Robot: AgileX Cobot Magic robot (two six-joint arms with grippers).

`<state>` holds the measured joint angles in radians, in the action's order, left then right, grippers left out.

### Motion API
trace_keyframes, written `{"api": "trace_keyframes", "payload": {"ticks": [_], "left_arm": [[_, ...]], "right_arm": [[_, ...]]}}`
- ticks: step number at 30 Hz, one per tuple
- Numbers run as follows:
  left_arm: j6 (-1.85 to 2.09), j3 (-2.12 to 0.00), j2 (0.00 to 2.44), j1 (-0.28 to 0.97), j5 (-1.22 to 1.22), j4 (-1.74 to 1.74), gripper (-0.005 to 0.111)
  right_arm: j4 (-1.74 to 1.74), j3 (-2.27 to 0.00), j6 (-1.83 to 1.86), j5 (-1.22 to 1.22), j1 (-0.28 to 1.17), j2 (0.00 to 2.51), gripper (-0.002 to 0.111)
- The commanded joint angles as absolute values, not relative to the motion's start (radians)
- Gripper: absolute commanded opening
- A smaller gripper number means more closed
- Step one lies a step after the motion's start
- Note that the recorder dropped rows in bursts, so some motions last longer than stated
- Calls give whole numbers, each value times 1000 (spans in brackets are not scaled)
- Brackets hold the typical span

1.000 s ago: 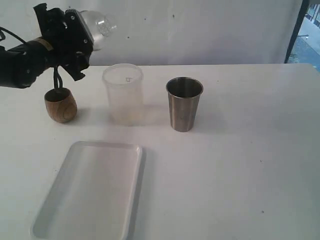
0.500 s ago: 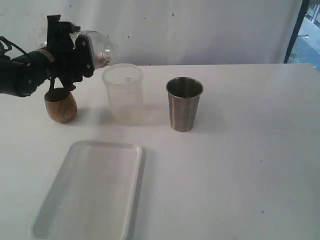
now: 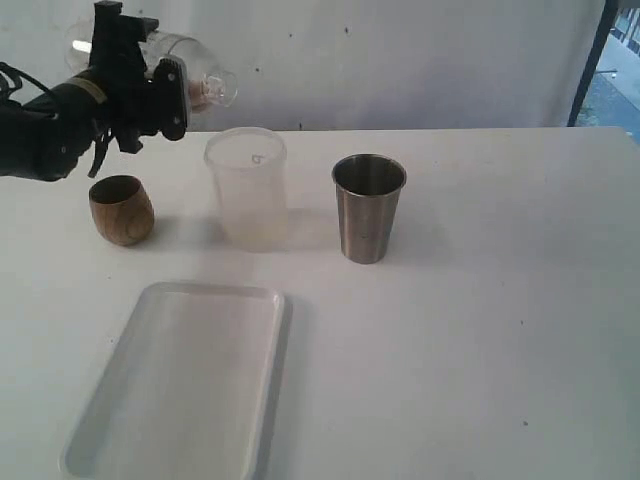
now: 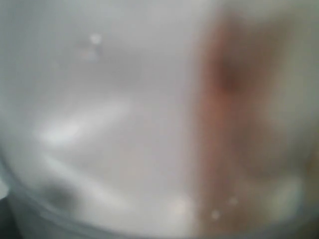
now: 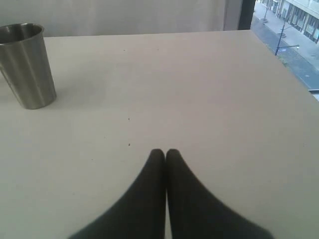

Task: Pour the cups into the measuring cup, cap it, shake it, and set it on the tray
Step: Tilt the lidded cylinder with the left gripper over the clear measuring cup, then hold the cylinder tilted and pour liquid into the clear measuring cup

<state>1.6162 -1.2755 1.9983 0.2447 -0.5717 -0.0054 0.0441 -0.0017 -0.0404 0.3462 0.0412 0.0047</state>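
The left tool (image 3: 172,92) is clamped on a clear bottle (image 3: 208,84), held in the air above and behind the wooden cup (image 3: 121,209); its wrist view is filled by a blur. The right tool (image 5: 165,152) is seen pressed together over the bare desk (image 3: 480,330). The measuring cup (image 3: 246,190) is stood upright between the wooden cup and the steel tumbler (image 3: 368,208), uncapped. The white tray (image 3: 180,380) is laid nearer the camera, apart from them.
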Motion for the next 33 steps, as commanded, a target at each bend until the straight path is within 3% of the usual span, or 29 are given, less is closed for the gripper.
{"api": "trace_keyframes", "payload": {"ticks": [1, 33], "left_arm": [[1743, -1306, 1984, 245, -572, -36, 0], [2120, -1330, 1984, 272, -694, -155, 0]], "right_arm": [[49, 0, -42, 343, 39, 0, 0], [49, 0, -57, 343, 39, 0, 0]]}}
